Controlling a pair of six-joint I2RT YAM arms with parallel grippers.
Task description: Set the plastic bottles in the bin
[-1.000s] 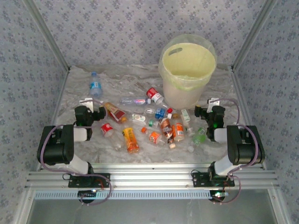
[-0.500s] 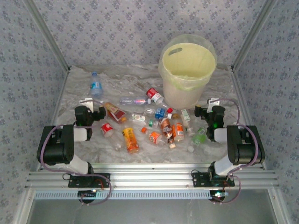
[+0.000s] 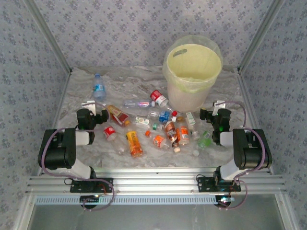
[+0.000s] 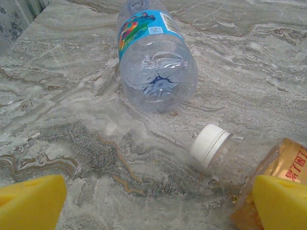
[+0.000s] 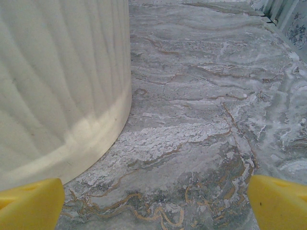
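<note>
- Top view, clock face centred on the table, 12 = far wall.
- Bin: pale-yellow, upright at approx. 1 o'clock, translucent liner folded over the rim. No bottle can be made out inside it.
- Plastic bottles: all lying on the table, most in a loose cluster from centre to 6 o'clock, between the 2 arms.
- Blue-label bottle: alone at approx. 10 o'clock, well apart from the rest. In left wrist view it lies on its side, base toward the camera.
- Amber bottle w/ white cap: just beside the left gripper. In left wrist view its body is by the right-hand pad, cap pointing to 10 o'clock.
- Red-cap bottle: near the bin's foot, on its 8 o'clock side.
- Orange bottle: at approx. 7 o'clock, nearest the front edge.
- Left gripper: jaws wide apart, nothing between them, low over the table at 9 o'clock.
- Right gripper: jaws also fully spread, empty, at 3 o'clock; the ribbed bin wall is close on its left.
</note>
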